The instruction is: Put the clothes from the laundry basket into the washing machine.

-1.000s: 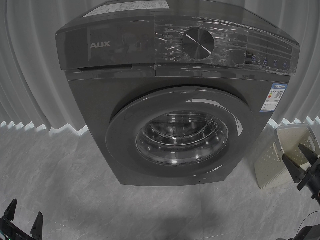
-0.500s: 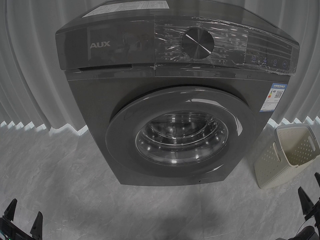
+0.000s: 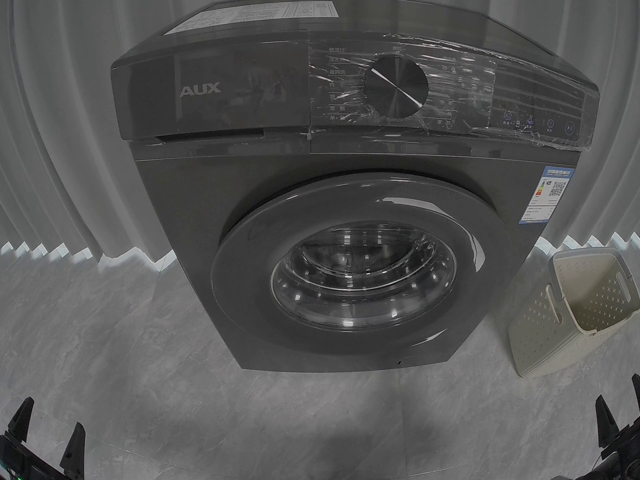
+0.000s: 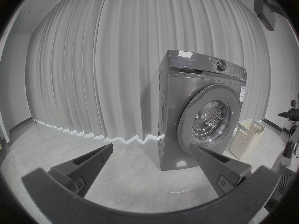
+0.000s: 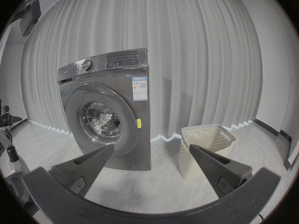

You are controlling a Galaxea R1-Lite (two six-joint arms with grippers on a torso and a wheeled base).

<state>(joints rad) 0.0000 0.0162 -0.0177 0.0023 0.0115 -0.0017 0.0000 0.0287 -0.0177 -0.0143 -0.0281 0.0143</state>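
Pleated pale curtain (image 3: 67,101) forms the backdrop, above a grey marbled tile floor (image 3: 167,368). A grey front-loading washing machine (image 3: 200,188) stands on the floor against the curtain. Its control panel is wrapped in clear film (image 3: 453,95). Its round door (image 3: 363,276) is closed, with the drum visible through the glass. A cream perforated laundry basket (image 3: 541,331) stands upright on the floor just beside the machine, on the robot's right, not touching it. The left gripper (image 3: 48,431) hovers low at the robot's left, fingers spread, grasping nothing. The right gripper (image 3: 620,411) hovers low near the basket, fingers likewise spread, grasping nothing
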